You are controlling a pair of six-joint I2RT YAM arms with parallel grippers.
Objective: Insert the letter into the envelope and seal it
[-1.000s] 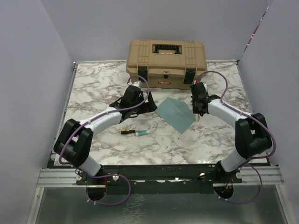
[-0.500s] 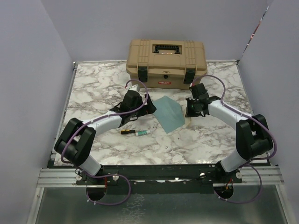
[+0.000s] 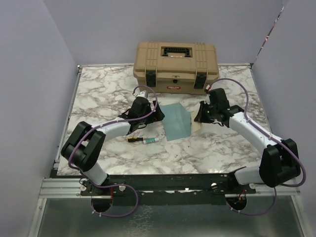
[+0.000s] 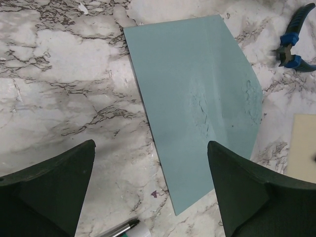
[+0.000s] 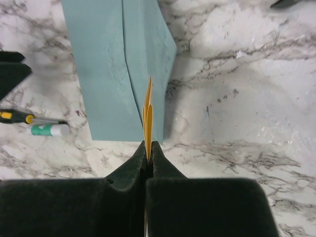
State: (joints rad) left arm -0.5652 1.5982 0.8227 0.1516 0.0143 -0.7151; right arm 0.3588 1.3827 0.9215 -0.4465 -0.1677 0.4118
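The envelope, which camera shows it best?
Left wrist: the envelope lies flat, close and almost whole. Right wrist crops its top, with the pinched letter edge-on in front. Top external shows it small.

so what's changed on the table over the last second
The envelope slid left and turned from a diamond angle to nearly square with the toolbox. The right claw, shut on the letter, came left with it while that arm's elbow swung out to the right. The left claw, open over the envelope, barely shifted. The toolbox, screwdriver and glue stick did not move.
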